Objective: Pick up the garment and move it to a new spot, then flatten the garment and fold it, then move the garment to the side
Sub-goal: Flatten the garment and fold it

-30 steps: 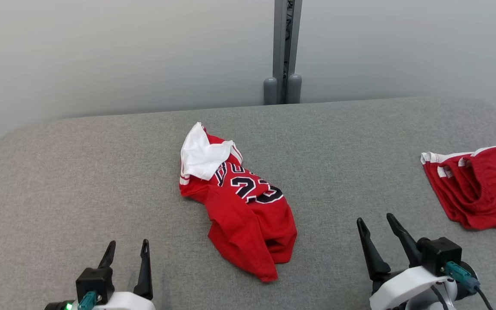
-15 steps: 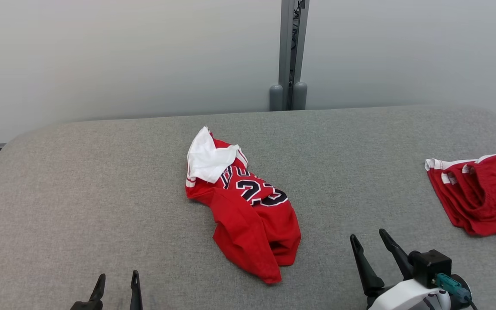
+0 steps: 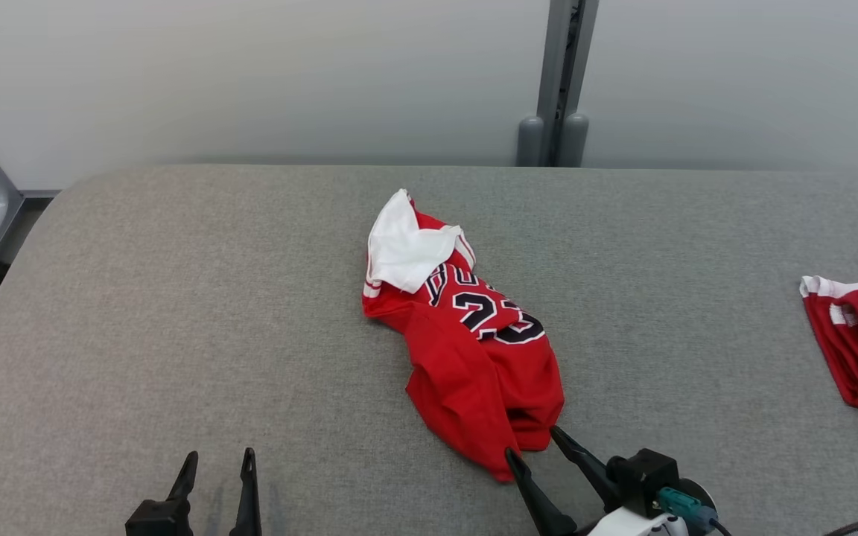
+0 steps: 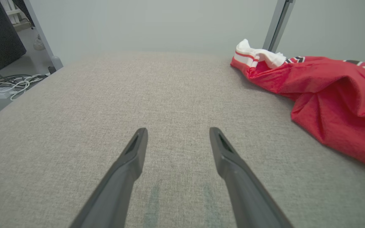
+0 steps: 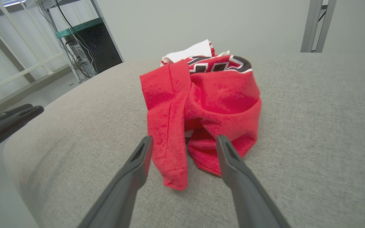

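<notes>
Head view: crumpled red-and-white jersey (image 3: 474,350) is heaped mid grey fabric table (image 3: 176,298), lettering half buried; second red garment (image 3: 857,350) is cropped at right. The left pincer (image 3: 220,452) and right pincer (image 3: 531,441) are spread, empty. Left wrist view: floor cables (image 4: 11,84) are glimpsed. Right wrist view: hem is straddled.

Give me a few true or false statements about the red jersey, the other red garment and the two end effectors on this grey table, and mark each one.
1. The right end effector is open, with its tips at the near edge of the jersey. True.
2. The left end effector is shut on the jersey. False: it is open over the bare table, apart from the jersey.
3. The jersey lies flat and spread out. False: it is crumpled, with white fabric turned out at its far end.
4. A second red garment lies toward the table's right side. True.
</notes>
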`<state>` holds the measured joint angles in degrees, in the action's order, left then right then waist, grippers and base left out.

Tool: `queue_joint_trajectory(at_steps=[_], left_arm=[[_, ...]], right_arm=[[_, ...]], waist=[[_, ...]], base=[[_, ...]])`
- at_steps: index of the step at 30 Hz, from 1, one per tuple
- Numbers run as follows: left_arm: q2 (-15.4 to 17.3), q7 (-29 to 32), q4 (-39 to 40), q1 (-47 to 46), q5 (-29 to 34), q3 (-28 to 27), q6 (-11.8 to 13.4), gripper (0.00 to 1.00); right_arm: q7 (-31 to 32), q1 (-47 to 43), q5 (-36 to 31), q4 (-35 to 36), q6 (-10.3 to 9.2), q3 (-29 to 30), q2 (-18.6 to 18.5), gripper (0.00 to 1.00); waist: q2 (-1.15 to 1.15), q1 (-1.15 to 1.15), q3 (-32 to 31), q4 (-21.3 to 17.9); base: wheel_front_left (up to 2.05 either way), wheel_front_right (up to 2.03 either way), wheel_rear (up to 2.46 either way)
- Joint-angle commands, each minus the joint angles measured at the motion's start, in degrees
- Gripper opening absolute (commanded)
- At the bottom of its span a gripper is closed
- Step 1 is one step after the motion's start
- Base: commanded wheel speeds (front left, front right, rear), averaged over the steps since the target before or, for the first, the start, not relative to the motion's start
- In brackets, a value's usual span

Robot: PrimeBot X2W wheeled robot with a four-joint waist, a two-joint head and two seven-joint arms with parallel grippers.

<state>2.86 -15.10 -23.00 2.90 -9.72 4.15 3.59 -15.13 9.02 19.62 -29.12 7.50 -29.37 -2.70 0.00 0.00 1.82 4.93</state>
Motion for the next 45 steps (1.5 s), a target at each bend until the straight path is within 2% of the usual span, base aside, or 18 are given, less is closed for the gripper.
queue_joint_trajectory(at_steps=[1,7,9,10,12,17,22,28,32,39,45], left_arm=[[0.1,-0.1,-0.1,-1.0,-0.3,0.2,0.0,1.00],[0.2,-0.1,-0.3,-1.5,-1.5,0.4,0.7,1.00],[0.1,-0.1,-0.4,-1.1,-1.4,-0.1,0.8,1.00],[0.1,-0.1,-0.4,-1.0,-1.3,-0.2,0.7,1.00],[0.1,-0.1,-0.4,-1.1,-1.4,-0.5,0.6,1.00],[0.2,-0.1,0.4,-1.3,-2.0,-0.9,0.8,1.00],[0.1,-0.1,0.4,-0.7,-2.1,-0.7,0.4,1.00],[0.2,-0.1,-0.4,-0.7,-3.0,1.1,-0.2,1.00],[0.2,-0.1,-0.9,-0.4,-3.7,2.6,0.1,1.00],[0.1,-0.1,-1.8,-0.9,-5.4,6.0,0.0,1.00],[0.1,-0.1,-2.0,-3.0,-7.4,11.1,0.3,1.00]], right_arm=[[0.0,1.0,0.5,-1.0,-0.02,-0.7,-0.4,1.00],[0.0,3.2,2.2,-5.2,-0.01,-2.7,-0.4,0.99],[0.0,4.0,2.2,-6.2,-0.01,-3.1,-0.4,0.46],[0.0,4.2,2.2,-6.7,-0.02,-3.3,-0.4,0.39],[0.0,4.9,2.4,-7.7,-0.02,-3.3,-0.4,0.00],[-0.1,7.2,3.4,-2.2,-0.01,-0.9,-0.4,0.00],[-0.1,10.7,1.4,3.9,-0.01,1.8,-0.4,0.00],[-0.1,19.3,-0.2,11.5,-0.01,8.2,-2.1,0.00],[-0.1,25.6,-1.1,13.8,-0.01,11.2,-3.8,0.00],[-0.1,32.9,-1.3,12.0,-0.01,7.8,-4.1,0.00],[-0.1,38.7,-1.9,4.7,-0.01,3.6,-3.3,0.00]], waist=[[0.00,0.00,1.3,1.5],[0.00,0.00,2.4,5.1],[0.00,0.00,2.5,5.8],[0.00,0.00,2.6,6.0],[0.00,0.00,2.6,6.5],[0.00,0.00,2.2,7.0],[0.00,0.00,1.2,6.5],[0.00,0.00,0.2,6.2],[0.00,0.00,-0.1,6.6],[0.00,0.00,0.7,9.7],[0.00,0.00,3.0,16.5]], base=[[0.00,0.00,0.00],[0.00,0.00,0.00],[0.00,0.00,0.00],[0.00,0.00,0.00],[0.00,0.00,0.00],[0.00,0.00,0.00],[0.00,0.00,0.00],[0.00,0.00,0.00],[0.00,0.00,0.00],[0.00,0.00,0.00],[0.00,0.00,0.00]])
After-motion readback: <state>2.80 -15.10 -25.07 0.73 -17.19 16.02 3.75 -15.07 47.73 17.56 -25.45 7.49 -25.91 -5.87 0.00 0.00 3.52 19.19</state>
